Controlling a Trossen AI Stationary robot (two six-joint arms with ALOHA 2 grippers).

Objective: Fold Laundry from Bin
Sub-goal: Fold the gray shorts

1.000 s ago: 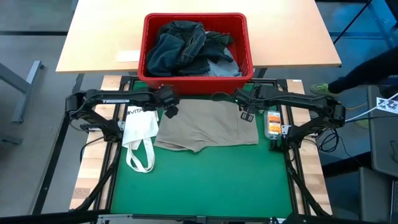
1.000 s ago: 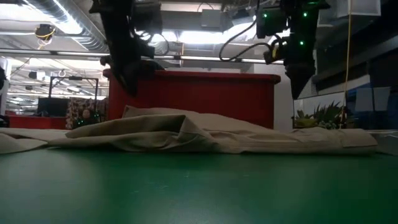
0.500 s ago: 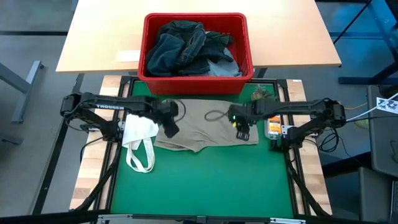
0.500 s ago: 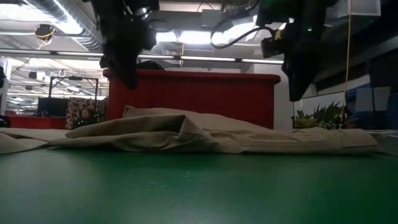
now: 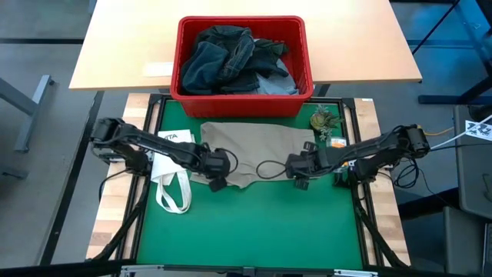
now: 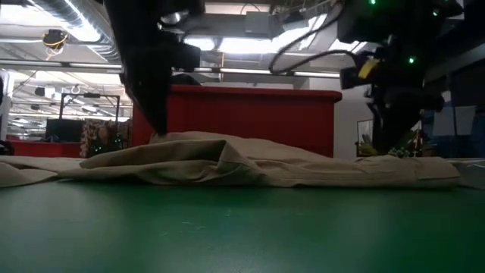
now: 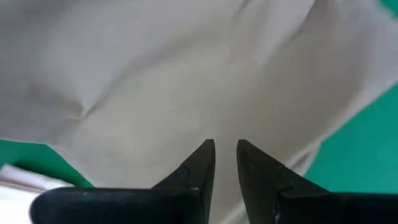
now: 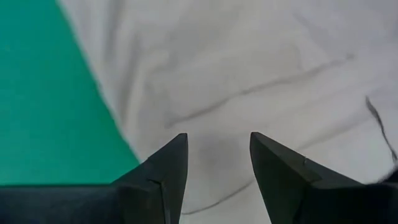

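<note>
Overhead view straight down, low view level across the mat, wrist views close above beige trousers (image 5: pixel 257 146), seen by all

Beige trousers (image 5: pixel 257 150) lie on a green mat (image 5: pixel 254 223), a white tote bag (image 5: pixel 173 165) to their left, while the red bin (image 5: pixel 242 96) beyond holds dark navy and light blue jeans (image 5: pixel 234 58).

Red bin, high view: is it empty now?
No, the red bin still holds a heap of dark denim garments, while the beige trousers lie on the green mat.
</note>
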